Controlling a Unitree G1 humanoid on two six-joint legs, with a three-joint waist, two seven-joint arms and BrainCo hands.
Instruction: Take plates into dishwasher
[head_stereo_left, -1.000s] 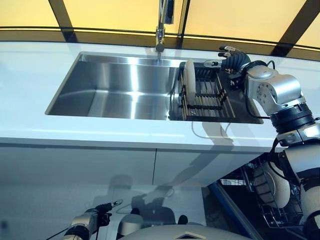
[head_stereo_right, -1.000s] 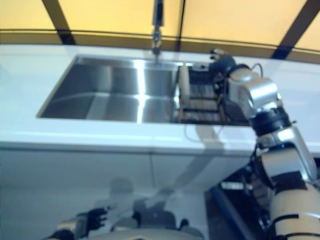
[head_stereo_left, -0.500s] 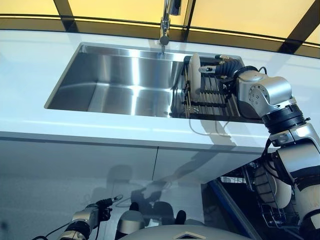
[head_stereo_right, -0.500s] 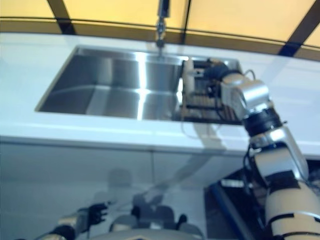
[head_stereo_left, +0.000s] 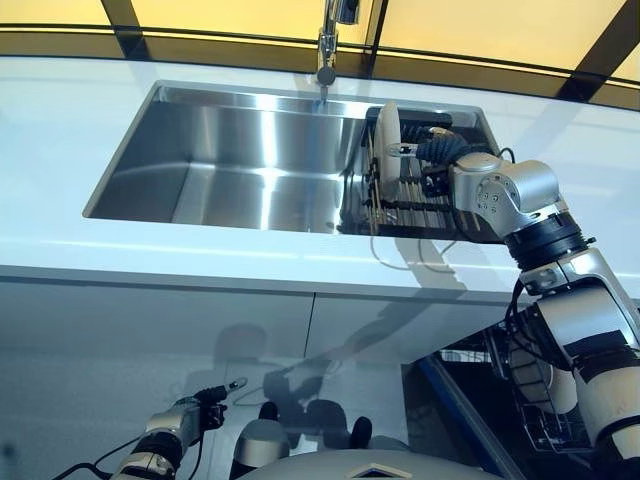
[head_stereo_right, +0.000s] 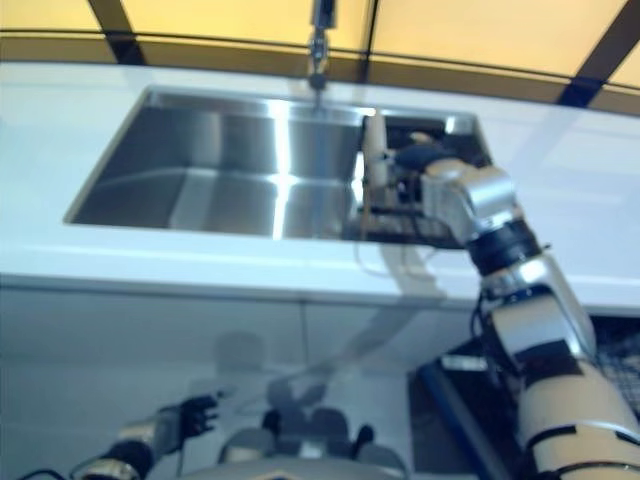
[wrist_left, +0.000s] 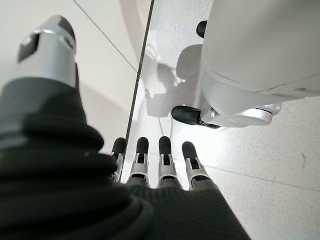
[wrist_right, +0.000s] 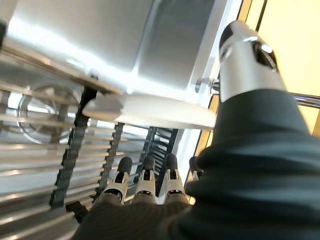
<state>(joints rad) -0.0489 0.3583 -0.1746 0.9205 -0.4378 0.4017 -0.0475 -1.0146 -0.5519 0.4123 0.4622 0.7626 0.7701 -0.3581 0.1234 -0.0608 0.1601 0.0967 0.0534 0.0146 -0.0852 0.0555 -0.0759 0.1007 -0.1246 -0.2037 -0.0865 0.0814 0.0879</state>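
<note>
A white plate (head_stereo_left: 388, 148) stands on edge in a black drying rack (head_stereo_left: 405, 208) at the right end of the sink. My right hand (head_stereo_left: 437, 151) is right beside the plate, over the rack. Seen from the right wrist, the plate's rim (wrist_right: 150, 110) lies between the thumb (wrist_right: 243, 55) and the straight fingers (wrist_right: 145, 176); the hand is open and I cannot tell whether it touches the plate. My left hand (head_stereo_left: 192, 419) hangs low by the cabinets, its fingers (wrist_left: 165, 155) straight, holding nothing.
The steel sink basin (head_stereo_left: 230, 170) has a tap (head_stereo_left: 325, 50) at its back edge and is set in a white counter (head_stereo_left: 200, 262). Below right, an open dishwasher's wire rack (head_stereo_left: 535, 425) holds a white plate (head_stereo_left: 562, 388). White cabinet fronts run below the counter.
My right hand has moved from the rack's back right corner leftwards to the plate, and its thumb and fingers now straddle the rim. The view shifted slightly. The left hand stayed low.
</note>
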